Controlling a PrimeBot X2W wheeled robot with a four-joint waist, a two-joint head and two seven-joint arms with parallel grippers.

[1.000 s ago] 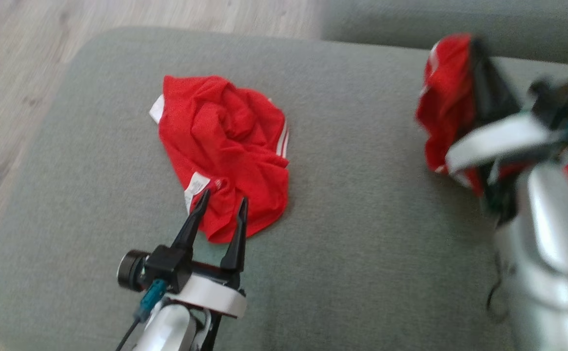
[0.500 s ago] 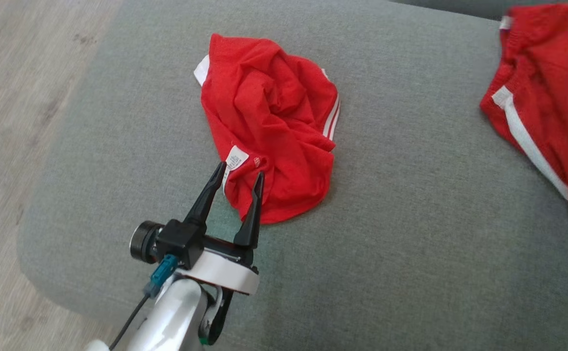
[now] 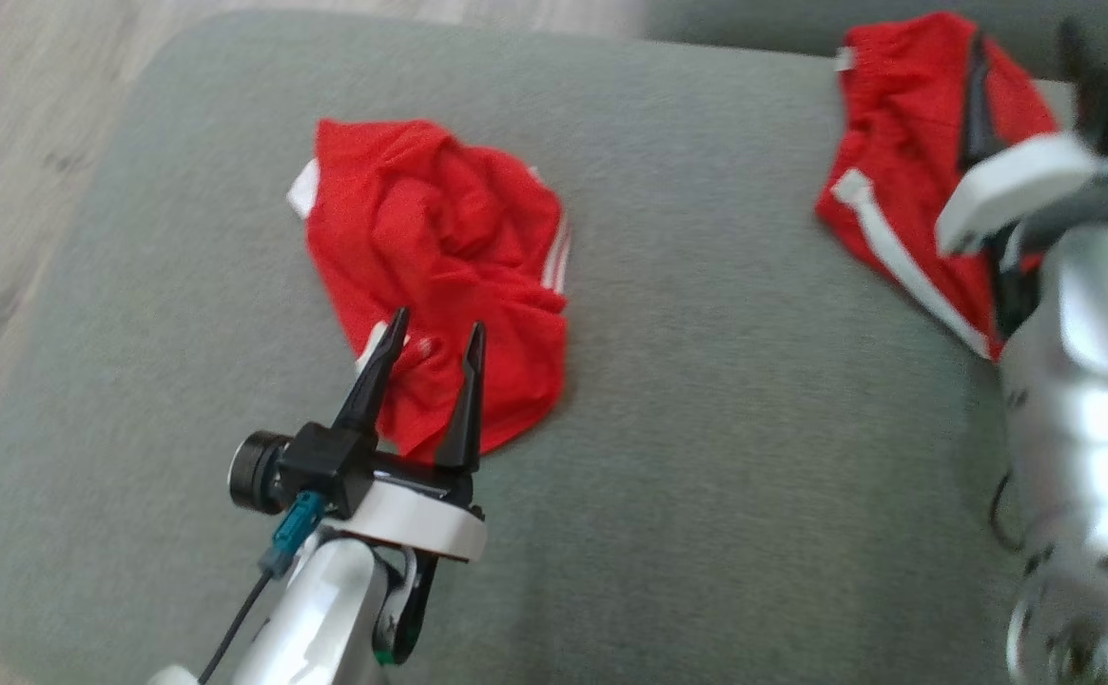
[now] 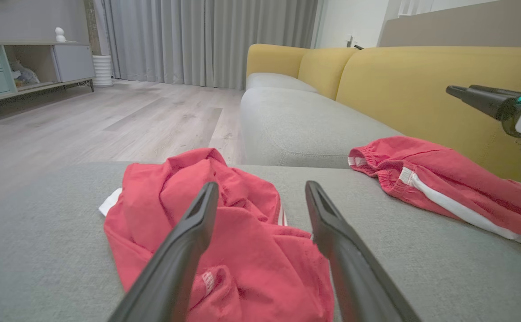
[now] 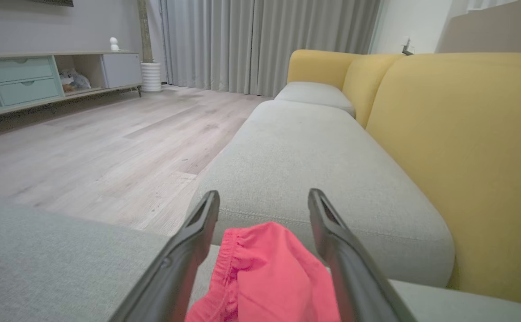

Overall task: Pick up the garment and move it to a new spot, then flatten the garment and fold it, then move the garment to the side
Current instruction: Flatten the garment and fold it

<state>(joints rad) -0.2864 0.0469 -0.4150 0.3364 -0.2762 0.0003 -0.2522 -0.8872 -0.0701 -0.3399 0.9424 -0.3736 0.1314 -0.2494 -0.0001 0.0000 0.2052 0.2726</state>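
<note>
My crumpled garment [image 3: 439, 257] is bright red, with thin white stripes [image 3: 558, 257] at its right edge and a white label [image 3: 369, 348] on its near side. My left gripper [image 3: 438, 322] has black fingers [image 3: 463, 409], a white wrist band [image 3: 420, 528], a teal connector [image 3: 295, 550] and a silver forearm [image 3: 325, 618]. The second garment [image 3: 896, 190], far right, is the same red with one broad white stripe. The cushion [image 3: 706, 428] under both is plain grey-green. The floor [image 4: 108, 120] is pale wood grain, the sofa back [image 4: 421, 89] mustard yellow, the curtains [image 4: 206, 40] grey.
</note>
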